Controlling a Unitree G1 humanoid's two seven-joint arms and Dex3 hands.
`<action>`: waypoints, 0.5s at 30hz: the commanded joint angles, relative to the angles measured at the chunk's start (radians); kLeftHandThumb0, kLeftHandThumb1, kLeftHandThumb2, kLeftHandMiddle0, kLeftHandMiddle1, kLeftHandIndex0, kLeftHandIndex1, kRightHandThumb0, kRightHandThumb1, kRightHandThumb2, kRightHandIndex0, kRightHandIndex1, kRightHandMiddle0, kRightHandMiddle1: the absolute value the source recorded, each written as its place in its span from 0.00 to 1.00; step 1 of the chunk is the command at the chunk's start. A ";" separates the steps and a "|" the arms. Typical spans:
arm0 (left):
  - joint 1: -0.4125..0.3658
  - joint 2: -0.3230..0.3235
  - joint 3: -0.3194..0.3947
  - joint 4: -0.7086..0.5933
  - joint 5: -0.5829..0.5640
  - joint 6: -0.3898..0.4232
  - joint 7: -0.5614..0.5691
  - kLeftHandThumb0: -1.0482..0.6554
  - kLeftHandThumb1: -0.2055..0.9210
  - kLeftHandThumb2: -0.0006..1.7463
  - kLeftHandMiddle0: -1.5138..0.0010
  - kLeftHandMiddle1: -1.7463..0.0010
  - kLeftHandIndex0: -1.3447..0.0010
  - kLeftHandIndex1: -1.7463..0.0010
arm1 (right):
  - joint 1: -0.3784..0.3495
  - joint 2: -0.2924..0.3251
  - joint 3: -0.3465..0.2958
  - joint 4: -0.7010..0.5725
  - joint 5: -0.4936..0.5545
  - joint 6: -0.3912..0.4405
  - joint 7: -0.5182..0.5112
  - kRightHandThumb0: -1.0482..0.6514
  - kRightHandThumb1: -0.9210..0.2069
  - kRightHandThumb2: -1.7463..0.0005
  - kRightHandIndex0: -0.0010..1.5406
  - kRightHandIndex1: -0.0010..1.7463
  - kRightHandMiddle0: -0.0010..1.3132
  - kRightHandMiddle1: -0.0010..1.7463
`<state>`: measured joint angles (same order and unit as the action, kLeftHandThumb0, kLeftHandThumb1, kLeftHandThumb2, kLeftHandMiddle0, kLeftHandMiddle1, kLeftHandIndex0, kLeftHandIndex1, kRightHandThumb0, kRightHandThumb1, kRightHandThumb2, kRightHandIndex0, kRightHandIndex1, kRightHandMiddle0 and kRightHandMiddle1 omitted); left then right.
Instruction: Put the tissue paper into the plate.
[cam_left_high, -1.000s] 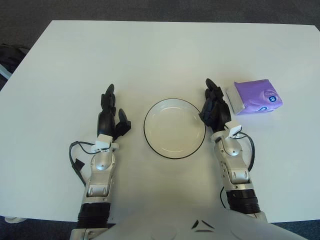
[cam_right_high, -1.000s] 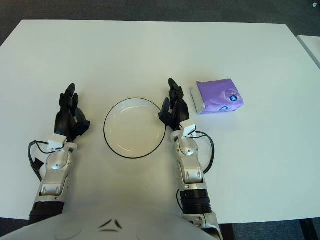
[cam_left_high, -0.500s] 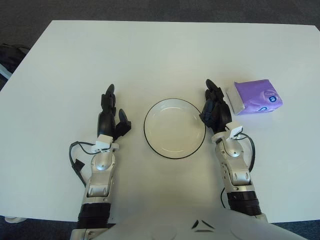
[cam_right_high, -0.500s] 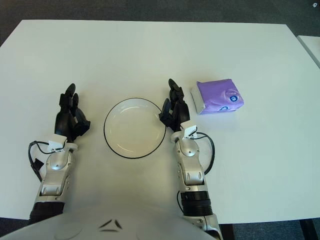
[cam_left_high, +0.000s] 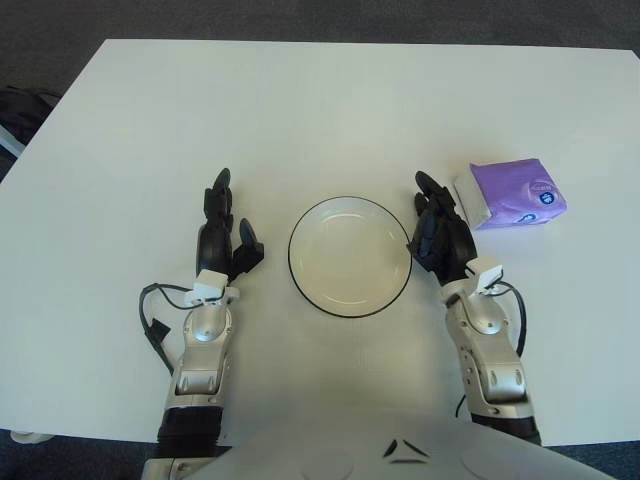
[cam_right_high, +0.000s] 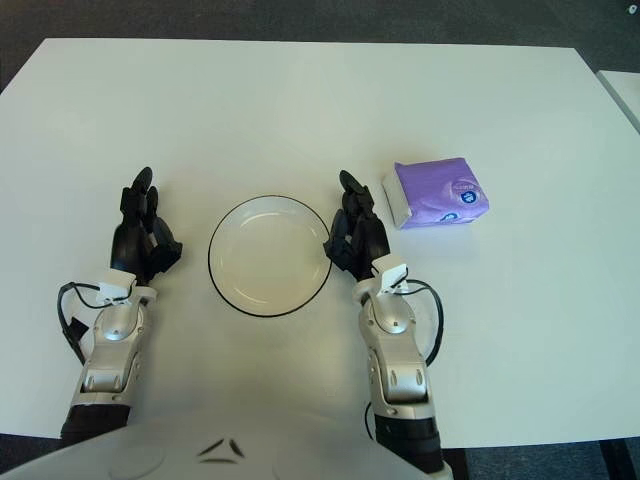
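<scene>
Currently the tissue paper (cam_left_high: 510, 196), a purple soft pack with a white end flap, lies on the white counter (cam_left_high: 300, 110) at about 2 o'clock from the plate (cam_left_high: 350, 256), apart from its rim. Plate is white with a dark edge, nothing in it. Right hand (cam_left_high: 441, 233) sits just beside the plate at its 3 o'clock, between plate and pack, fingers loosely extended, holding nothing. Left hand (cam_left_high: 221, 232) parked at the plate's 9 o'clock, fingers relaxed and apart, holding nothing. Step in hand, as I judge it: reach for the pack with the right hand. Best done by swinging toward 1 o'clock, coming down over the pack's middle, and closing across its short width; the wrapper looks soft and may squash or slide, so grip firmly but not hard, lift clear of the rim, then release over the plate's centre. A small blue round mark shows on the pack; its writing is too small to read.
</scene>
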<state>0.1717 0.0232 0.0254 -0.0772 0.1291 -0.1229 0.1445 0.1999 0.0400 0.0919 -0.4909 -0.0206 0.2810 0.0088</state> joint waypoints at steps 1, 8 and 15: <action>0.050 -0.011 -0.015 0.048 0.010 0.053 -0.004 0.14 1.00 0.60 0.87 1.00 1.00 0.80 | 0.004 -0.026 -0.015 -0.125 0.000 0.100 0.004 0.20 0.00 0.45 0.16 0.01 0.00 0.26; 0.034 -0.020 -0.023 0.059 0.012 0.065 -0.003 0.14 1.00 0.60 0.87 1.00 1.00 0.82 | -0.145 -0.163 -0.063 -0.306 -0.076 0.201 0.048 0.21 0.00 0.56 0.16 0.01 0.00 0.29; 0.011 -0.032 -0.030 0.107 0.014 0.053 0.006 0.14 1.00 0.60 0.88 1.00 1.00 0.84 | -0.321 -0.401 -0.118 -0.328 -0.198 0.305 0.157 0.16 0.00 0.67 0.15 0.00 0.00 0.33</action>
<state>0.1477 0.0018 0.0126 -0.0453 0.1354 -0.1153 0.1547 -0.0418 -0.2669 0.0079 -0.8003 -0.1587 0.5489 0.1338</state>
